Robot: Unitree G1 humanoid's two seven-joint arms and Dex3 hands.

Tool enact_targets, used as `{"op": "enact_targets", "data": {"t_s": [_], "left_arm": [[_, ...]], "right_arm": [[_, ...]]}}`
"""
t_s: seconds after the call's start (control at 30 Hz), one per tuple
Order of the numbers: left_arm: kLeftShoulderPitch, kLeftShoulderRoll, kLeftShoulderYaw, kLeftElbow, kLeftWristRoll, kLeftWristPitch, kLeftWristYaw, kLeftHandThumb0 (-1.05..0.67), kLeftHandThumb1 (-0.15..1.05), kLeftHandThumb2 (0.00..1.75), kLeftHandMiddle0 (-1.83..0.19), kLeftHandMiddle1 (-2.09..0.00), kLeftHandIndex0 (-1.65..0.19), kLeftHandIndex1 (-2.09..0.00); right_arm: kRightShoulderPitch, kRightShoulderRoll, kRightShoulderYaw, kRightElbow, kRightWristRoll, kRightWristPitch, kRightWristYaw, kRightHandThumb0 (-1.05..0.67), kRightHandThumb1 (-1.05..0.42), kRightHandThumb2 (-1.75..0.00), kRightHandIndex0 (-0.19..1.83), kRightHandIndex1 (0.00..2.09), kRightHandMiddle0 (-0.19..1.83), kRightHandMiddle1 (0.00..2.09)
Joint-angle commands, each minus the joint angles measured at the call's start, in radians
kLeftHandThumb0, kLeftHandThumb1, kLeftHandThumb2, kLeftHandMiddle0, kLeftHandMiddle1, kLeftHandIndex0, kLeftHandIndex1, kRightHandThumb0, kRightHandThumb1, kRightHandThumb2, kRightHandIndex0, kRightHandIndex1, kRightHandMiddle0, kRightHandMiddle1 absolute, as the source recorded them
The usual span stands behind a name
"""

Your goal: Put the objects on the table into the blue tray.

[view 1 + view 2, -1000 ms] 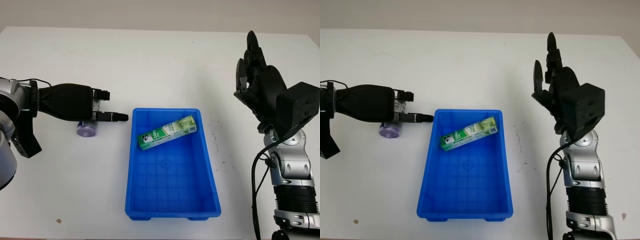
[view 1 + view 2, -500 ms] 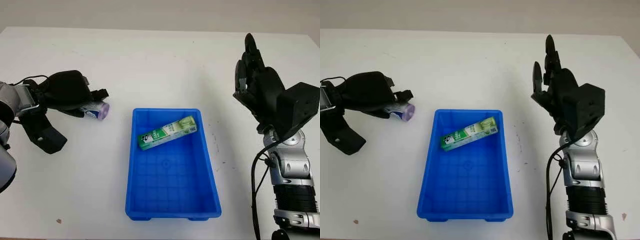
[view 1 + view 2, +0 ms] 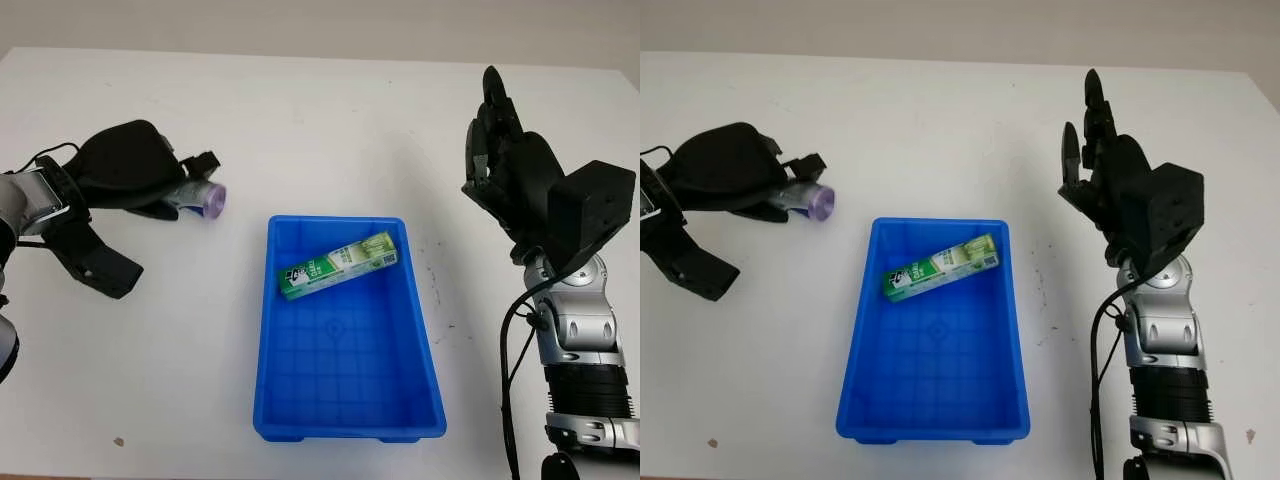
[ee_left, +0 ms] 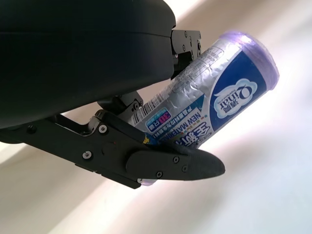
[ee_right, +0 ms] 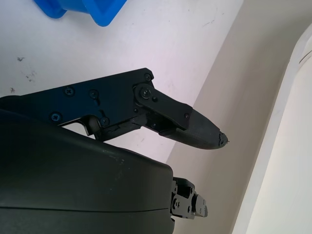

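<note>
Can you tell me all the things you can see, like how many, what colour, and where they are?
tray: one, blue, middle of the table.
box: one, green and white, lying inside the tray at its far end.
purple-capped tube: one, silver and blue with a purple cap, held above the table left of the tray.
table: one, white, under everything.
left hand: one, black, shut on the tube, left of the tray.
right hand: one, black, open, raised right of the tray.

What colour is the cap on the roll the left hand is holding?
Pale purple cap, clearest in the left wrist view.
</note>
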Motion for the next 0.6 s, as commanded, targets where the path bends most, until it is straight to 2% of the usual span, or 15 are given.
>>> {"op": "enact_targets", "data": {"t_s": [0.0,0.1,0.17,0.2,0.37,0.43,0.53,0.57], "left_arm": [[-0.037,0.033,0.085,-0.053,-0.066,-0.005,0.011,-0.46,1.05,0.38,-1.02,-2.09,-0.47,-2.09],[-0.037,0.057,0.207,-0.170,-0.181,-0.038,-0.087,-0.48,1.05,0.50,-0.92,-2.09,-0.42,-2.09],[-0.011,0.076,0.284,-0.273,-0.249,-0.053,-0.168,-0.47,1.05,0.50,-0.93,-2.09,-0.43,-2.09],[0.011,0.086,0.326,-0.346,-0.294,-0.066,-0.227,-0.49,1.05,0.49,-0.93,-2.09,-0.33,-2.09],[0.151,0.090,0.493,-0.639,-0.487,-0.067,-0.498,-0.50,1.05,0.52,-0.98,-2.09,-0.52,-2.09],[0.213,0.082,0.547,-0.752,-0.575,-0.038,-0.639,-0.49,1.05,0.53,-1.01,-2.09,-0.49,-2.09],[0.320,0.054,0.607,-0.964,-0.846,0.101,-0.976,-0.51,1.05,0.56,-1.07,-2.09,-0.53,-2.09],[0.341,0.048,0.622,-1.011,-0.897,0.143,-1.053,-0.52,1.05,0.58,-1.07,-2.09,-0.52,-2.09]], "right_arm": [[-0.012,-0.003,0.004,0.011,0.001,-0.026,0.003,-0.54,-1.05,-0.86,-0.19,0.00,-0.19,0.00],[-0.016,-0.001,0.007,0.023,0.002,-0.035,0.006,-0.54,-1.05,-0.87,-0.19,0.00,-0.19,0.00],[-0.018,0.003,0.007,0.027,0.005,-0.036,0.006,-0.54,-1.05,-0.87,-0.19,0.00,-0.19,0.00],[-0.020,0.006,0.008,0.029,0.007,-0.033,0.005,-0.54,-1.05,-0.87,-0.19,0.00,-0.19,0.00],[-0.025,0.012,0.012,0.030,0.012,-0.028,0.005,-0.55,-1.05,-0.86,-0.19,0.00,-0.19,0.00],[-0.025,0.013,0.014,0.027,0.011,-0.024,0.002,-0.56,-1.05,-0.85,-0.19,0.00,-0.19,0.00],[-0.025,0.020,0.012,0.022,0.020,-0.010,-0.001,-0.57,-1.05,-0.83,-0.19,0.00,-0.19,0.00],[-0.026,0.022,0.012,0.021,0.020,-0.007,-0.004,-0.57,-1.05,-0.83,-0.19,0.00,-0.19,0.00]]}}
